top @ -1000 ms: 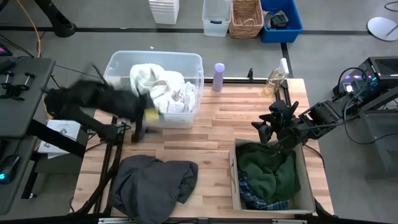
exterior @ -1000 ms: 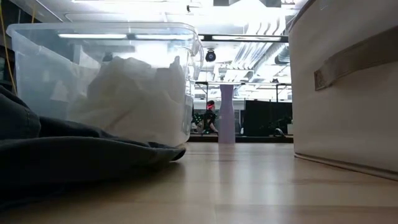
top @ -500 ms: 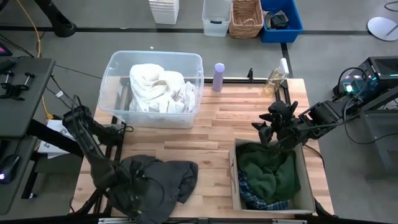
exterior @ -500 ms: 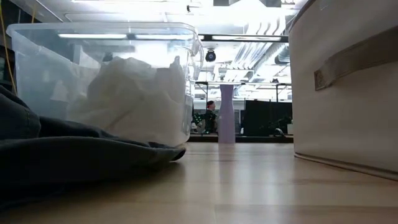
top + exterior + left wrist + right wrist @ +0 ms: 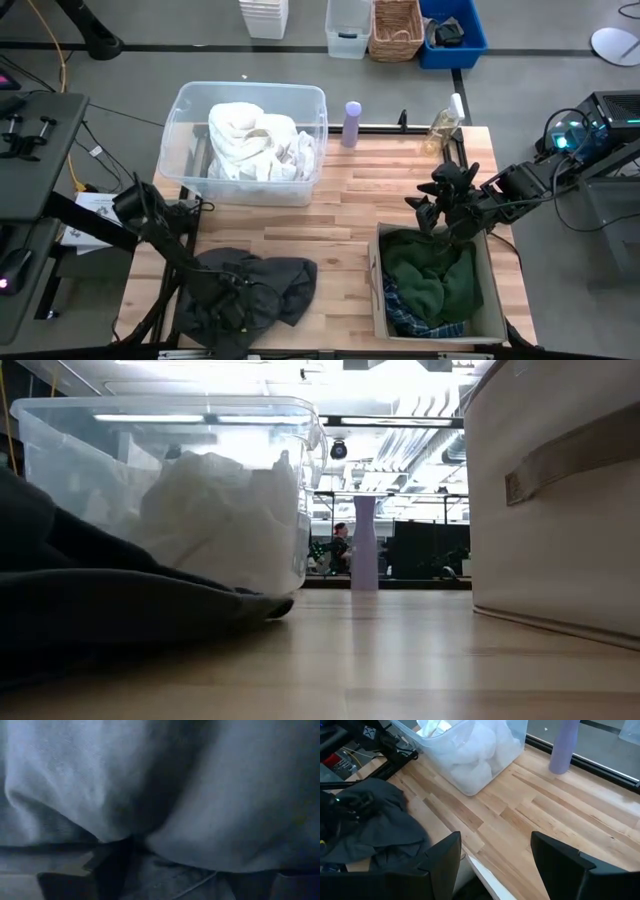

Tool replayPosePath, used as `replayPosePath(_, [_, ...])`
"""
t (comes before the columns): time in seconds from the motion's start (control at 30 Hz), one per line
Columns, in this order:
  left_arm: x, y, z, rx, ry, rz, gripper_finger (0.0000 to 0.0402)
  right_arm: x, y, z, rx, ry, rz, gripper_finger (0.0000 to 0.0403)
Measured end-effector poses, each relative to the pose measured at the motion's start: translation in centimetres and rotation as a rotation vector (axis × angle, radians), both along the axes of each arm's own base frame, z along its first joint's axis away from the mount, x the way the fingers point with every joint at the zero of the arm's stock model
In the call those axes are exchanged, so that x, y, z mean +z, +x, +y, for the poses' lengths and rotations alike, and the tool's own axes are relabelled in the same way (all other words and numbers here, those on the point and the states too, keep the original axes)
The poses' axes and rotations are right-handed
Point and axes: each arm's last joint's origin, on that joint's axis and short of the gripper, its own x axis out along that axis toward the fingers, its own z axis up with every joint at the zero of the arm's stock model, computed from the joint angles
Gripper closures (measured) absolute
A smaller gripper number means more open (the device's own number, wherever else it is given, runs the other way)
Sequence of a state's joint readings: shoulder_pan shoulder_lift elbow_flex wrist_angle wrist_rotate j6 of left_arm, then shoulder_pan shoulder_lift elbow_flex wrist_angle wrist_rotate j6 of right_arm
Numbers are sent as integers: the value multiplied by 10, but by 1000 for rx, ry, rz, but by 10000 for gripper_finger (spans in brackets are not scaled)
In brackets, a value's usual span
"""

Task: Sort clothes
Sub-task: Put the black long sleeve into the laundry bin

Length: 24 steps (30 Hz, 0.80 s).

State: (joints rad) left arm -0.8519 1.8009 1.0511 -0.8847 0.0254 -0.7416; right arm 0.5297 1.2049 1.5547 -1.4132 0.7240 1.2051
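Observation:
A dark grey garment lies crumpled on the table near its near-left edge; it also shows in the low view. My left gripper is down in its folds, and the left wrist view shows only grey cloth up close. White and cream pieces fill a clear bin at the far left. A dark green garment and a plaid shirt lie in a beige box at the near right. My right gripper hangs open and empty above the box's far edge.
A lilac bottle stands just right of the clear bin, and a clear bottle stands at the far right corner. Bare wood lies between bin, box and grey garment. Bins and a basket stand on the floor beyond the table.
My left arm has swung from the clear bin toward the table's near edge and gone down into the dark grey garment. The garment has bunched up around it, and its left part stands higher in the low view.

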Motion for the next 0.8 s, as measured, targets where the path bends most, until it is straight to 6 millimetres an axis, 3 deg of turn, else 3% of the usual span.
replayPosePath(0.1, [-8,10,4,-3,-12,-12,176,0,0,0,-5,7,-3,167])
replayPosePath(0.23, [-8,36,18,47,-82,-88,347,0,0,1,-8,31,-1,167])
replayPosePath(0.27, [-6,47,24,68,-79,-161,369,0,0,1,-8,34,-1,167])
replayPosePath(0.4, [25,91,61,120,51,-404,374,0,1,1,-6,42,-8,167])
replayPosePath(0.53, [94,136,94,113,20,-676,374,1,2,2,-3,50,-25,167])
replayPosePath(0.63, [148,156,111,55,16,-842,375,3,3,3,8,60,-50,167])
replayPosePath(0.8, [250,167,115,-110,65,-1158,375,23,-4,5,29,36,-266,167])
